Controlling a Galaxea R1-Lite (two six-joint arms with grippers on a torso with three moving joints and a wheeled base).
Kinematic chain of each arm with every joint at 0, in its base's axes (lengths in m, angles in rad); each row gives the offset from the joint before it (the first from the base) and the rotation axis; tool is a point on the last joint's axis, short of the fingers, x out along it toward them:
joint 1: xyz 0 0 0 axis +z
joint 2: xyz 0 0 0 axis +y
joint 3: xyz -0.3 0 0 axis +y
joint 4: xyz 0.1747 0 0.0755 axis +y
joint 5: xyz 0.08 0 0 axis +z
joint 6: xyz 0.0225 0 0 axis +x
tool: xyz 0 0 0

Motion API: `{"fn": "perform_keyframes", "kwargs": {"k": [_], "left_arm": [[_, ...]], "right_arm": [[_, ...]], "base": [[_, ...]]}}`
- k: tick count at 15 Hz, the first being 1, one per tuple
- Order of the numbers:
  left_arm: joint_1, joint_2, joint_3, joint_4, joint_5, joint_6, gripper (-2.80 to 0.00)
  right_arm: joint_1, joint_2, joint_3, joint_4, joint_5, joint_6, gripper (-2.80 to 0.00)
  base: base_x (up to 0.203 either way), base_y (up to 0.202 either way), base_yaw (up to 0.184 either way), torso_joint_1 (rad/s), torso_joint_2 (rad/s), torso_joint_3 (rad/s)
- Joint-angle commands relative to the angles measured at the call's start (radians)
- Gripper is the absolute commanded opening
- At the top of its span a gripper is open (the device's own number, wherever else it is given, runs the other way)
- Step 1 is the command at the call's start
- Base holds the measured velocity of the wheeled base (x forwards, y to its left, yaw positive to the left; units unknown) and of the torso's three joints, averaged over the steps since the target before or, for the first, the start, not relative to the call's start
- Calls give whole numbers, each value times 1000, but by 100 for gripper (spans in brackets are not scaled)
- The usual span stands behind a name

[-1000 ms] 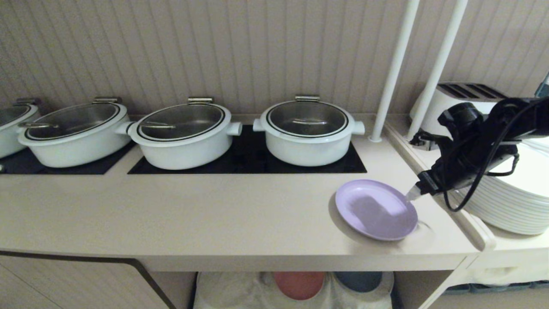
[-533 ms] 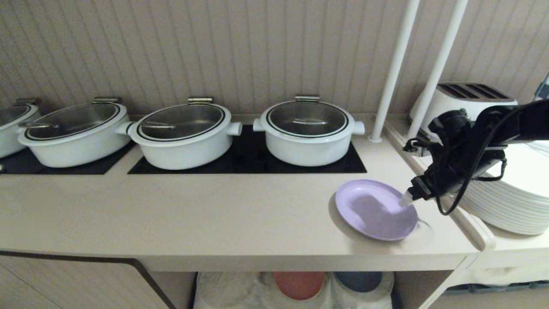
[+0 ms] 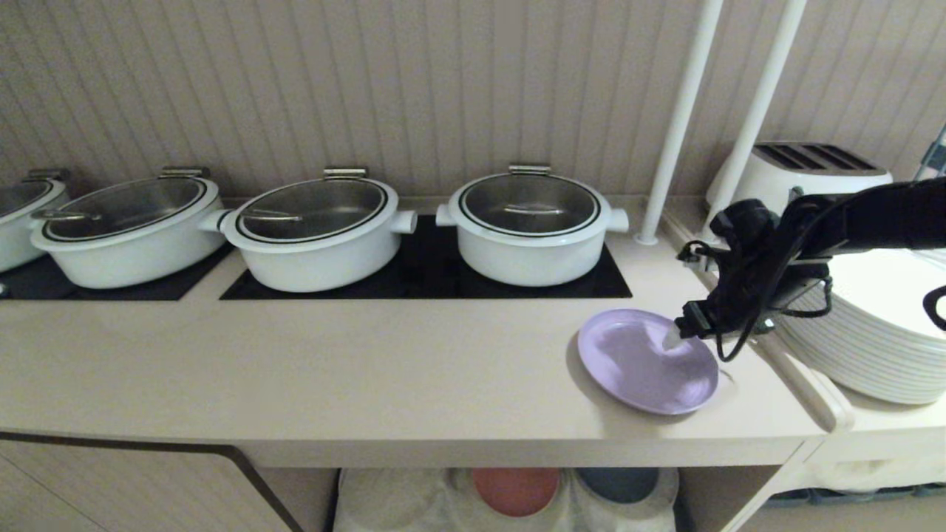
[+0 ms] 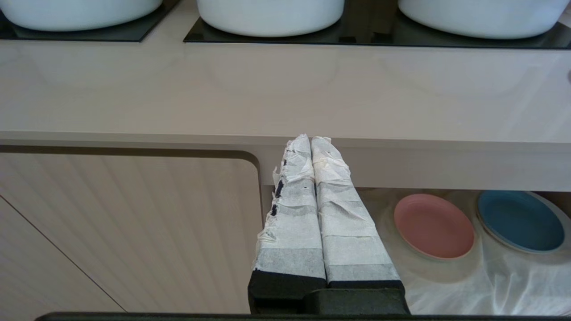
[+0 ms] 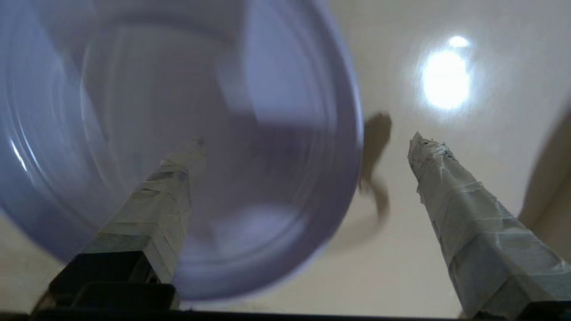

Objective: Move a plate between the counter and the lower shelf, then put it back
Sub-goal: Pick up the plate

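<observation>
The pale lavender plate [image 3: 635, 362] lies flat on the beige counter [image 3: 369, 369], near its front right corner. My right gripper [image 3: 676, 338] hangs open just over the plate's right side. In the right wrist view this gripper [image 5: 308, 140] straddles the rim: one taped finger [image 5: 169, 187] is over the plate [image 5: 178, 111], the other over bare counter [image 5: 446, 178]. Nothing is gripped. My left gripper [image 4: 311, 138] is shut and empty, parked in front of the counter's edge [image 4: 267, 138]. The lower shelf [image 4: 446, 285] under the counter is draped with a white sheet.
Several white lidded pots [image 3: 528, 225] stand on black hob panels at the back. Two white poles [image 3: 676, 125] rise behind the plate. A toaster [image 3: 805, 170] and a stack of white plates [image 3: 879, 332] fill the side ledge. A pink plate [image 4: 432, 225] and a blue plate [image 4: 519, 220] lie in the shelf.
My right gripper has moved left, from beside the plate's right rim to over it, and its fingers have spread wider. The plate has stayed in place.
</observation>
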Motion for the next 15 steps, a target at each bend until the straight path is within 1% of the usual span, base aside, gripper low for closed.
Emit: {"fn": "perform_keyframes", "kwargs": {"k": [1,3,9,10,12,15], "left_arm": [[0,1,0,-1,0,-1,-280],[0,1,0,-1,0,-1,-280],[0,1,0,-1,0,-1,-280],[0,1,0,-1,0,-1,-280],[0,1,0,-1,0,-1,-280],[0,1,0,-1,0,-1,-280]], "right_arm": [[7,61,-59,4,0,11,0],[7,90,-96,5,-1,11,0],[6,129,-118,2,-2,11,0],[6,133,-120,3,-10,11,0],[7,149,-122,1,-97,13,0],[7,151,-128,2,-104,14,0]], "base": [[0,0,0,0,0,0],[0,0,0,0,0,0],[0,0,0,0,0,0],[0,0,0,0,0,0],[0,0,0,0,0,0],[0,0,0,0,0,0]]}}
